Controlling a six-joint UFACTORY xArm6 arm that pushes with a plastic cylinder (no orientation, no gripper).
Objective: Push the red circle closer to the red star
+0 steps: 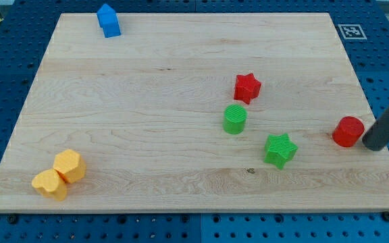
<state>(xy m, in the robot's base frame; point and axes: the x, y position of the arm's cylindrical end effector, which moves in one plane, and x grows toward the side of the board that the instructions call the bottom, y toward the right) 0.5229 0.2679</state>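
The red circle (348, 131) sits near the board's right edge. The red star (246, 87) lies up and to the left of it, well apart. My tip (372, 144) is on the board just right of the red circle, almost touching its right side. The rod rises from there toward the view's upper right.
A green circle (235, 119) lies just below the red star, and a green star (279, 150) lies between the two red blocks, lower down. A blue block (109, 20) is at the top left. Two yellow blocks (69, 166) (50, 184) touch at the bottom left. A tag marker (351, 30) is at the board's top right corner.
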